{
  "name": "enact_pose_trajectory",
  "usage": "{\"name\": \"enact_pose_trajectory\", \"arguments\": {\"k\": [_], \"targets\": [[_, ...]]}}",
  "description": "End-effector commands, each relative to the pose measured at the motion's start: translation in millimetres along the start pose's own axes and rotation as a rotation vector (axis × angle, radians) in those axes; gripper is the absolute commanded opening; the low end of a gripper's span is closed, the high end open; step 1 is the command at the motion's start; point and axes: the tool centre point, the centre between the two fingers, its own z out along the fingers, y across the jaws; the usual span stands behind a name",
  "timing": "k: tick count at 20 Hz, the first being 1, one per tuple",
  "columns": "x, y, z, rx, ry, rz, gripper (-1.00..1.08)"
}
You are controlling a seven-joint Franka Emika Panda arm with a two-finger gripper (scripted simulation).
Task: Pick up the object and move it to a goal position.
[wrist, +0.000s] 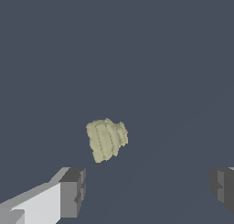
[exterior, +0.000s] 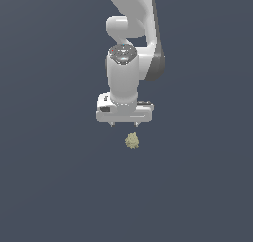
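Note:
The object (exterior: 132,141) is a small lumpy pale yellow-tan clump lying on the flat grey floor. It also shows in the wrist view (wrist: 106,139). My white gripper (exterior: 124,124) hangs just above and slightly behind it in the exterior view, pointing down. The jaws stand wide apart and hold nothing. In the wrist view both dark fingertips (wrist: 73,192) show with the gripper (wrist: 148,189) spread wide, and the clump lies beyond them, nearer one finger than the other. The gripper does not touch the object.
Only the plain dark grey floor (exterior: 54,186) surrounds the clump. The white arm (exterior: 129,33) rises above the gripper. No goal marker shows.

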Motion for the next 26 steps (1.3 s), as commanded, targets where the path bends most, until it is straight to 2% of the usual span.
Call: {"name": "enact_pose_trajectory", "arguments": {"k": [1, 10, 17, 26], "targets": [[0, 0, 0, 0.000, 0.000, 0.000, 1.00], [1, -4, -2, -0.019, -0.004, -0.067, 1.00], [1, -4, -1, -0.019, -0.004, -0.069, 1.00], [1, -16, 35, -0.011, -0.019, -0.154, 1.00]]}}
